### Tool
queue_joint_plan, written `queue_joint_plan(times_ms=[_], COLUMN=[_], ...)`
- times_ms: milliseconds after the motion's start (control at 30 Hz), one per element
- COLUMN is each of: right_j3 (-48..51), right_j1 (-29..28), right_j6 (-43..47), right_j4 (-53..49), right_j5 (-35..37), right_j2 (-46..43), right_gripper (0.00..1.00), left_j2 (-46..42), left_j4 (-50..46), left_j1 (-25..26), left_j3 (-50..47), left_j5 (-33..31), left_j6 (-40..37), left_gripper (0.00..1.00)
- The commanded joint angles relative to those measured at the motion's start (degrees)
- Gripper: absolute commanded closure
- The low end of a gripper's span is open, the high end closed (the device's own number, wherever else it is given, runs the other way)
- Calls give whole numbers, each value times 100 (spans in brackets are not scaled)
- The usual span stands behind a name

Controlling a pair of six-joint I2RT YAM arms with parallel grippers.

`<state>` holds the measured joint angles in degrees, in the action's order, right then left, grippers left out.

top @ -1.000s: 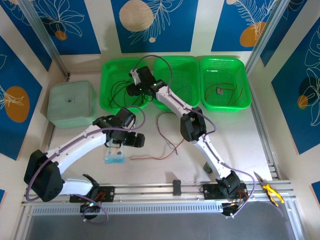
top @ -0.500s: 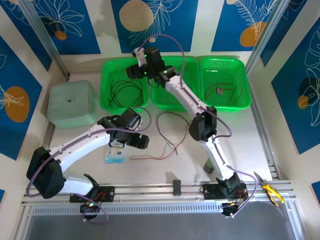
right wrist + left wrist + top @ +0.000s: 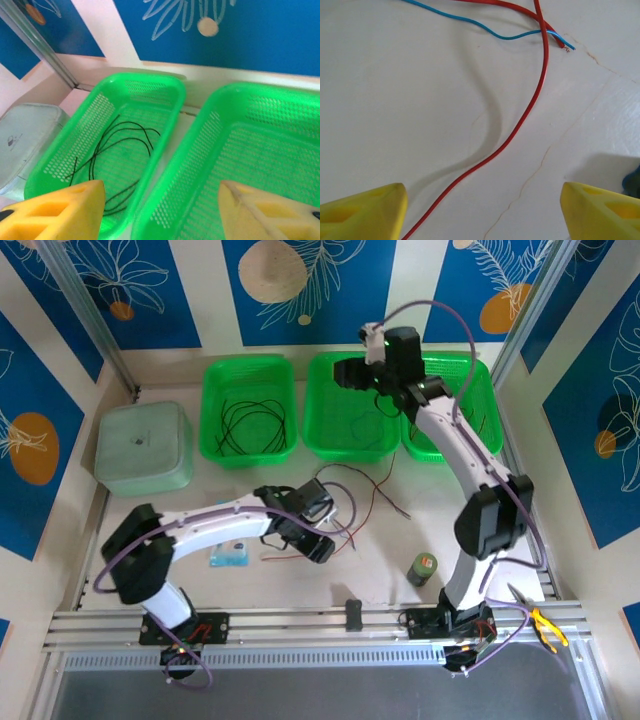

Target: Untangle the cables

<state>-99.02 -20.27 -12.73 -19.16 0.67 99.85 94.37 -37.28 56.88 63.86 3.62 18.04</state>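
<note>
Black cable (image 3: 255,425) is coiled in the left basket (image 3: 210,410). Red cable (image 3: 536,95) is laid curved on the table (image 3: 395,100), crossed by blue cable (image 3: 470,21).

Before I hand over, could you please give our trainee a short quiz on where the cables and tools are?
1. True or false: the black cable lies in the left basket.
2. Which cable lies on the table below the left tool? A orange cable, B red cable, C black cable.
3. Fill in: the right tool is open and holds ___.
Key: 1 true; 2 B; 3 nothing.
</note>
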Motion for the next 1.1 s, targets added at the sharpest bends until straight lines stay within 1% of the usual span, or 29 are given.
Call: queue_joint_plan(times_ms=[0,100,200,300,367,433,533,600,667,767,900,967,1033,1067], right_j3=[755,1270,1739,2244,2478,2592,2664,2722,2778,2888,3158,3289,3352,3384], right_j1=[-42,68,204,401,595,753,931,974,1010,1061,1256,1386,1500,1558], right_j6=[-122,-107,-131,-185,-289,-363,-406,-388,-372,-345,-349,-320,-262,-240], right_j4=[606,608,657,892,983,976,869,822,759,629,506,390,254,180], right_j5=[58,125,200,314,329,263,121,83,79,47,-46,-92,-119,-136], right_j2=[-661,-1099,-1589,-2147,-2476,-2682,-2891,-3015,-3130,-3309,-3636,-3822,-3959,-4034], right_gripper=[38,39,39,39,39,39,39,39,39,39,39,39,39,39], left_j2=[509,930,1308,1609,1735,1802,1891,1948,1977,2040,2075,2043,2008,1988], left_j4=[-22,-77,-200,-364,-412,-412,-420,-405,-354,-315,-282,-246,-251,-270], left_j1=[148,237,282,310,315,323,322,323,322,323,318,324,320,323], left_j3=[483,843,1178,1417,1501,1536,1594,1621,1630,1662,1628,1587,1569,1575], left_j5=[224,321,422,471,520,540,531,560,591,638,632,623,588,569], left_j6=[111,163,160,129,112,112,129,128,143,129,128,133,115,114], left_gripper=[24,27,33,43,54,58,60,63,68,79,85,93,100,100])
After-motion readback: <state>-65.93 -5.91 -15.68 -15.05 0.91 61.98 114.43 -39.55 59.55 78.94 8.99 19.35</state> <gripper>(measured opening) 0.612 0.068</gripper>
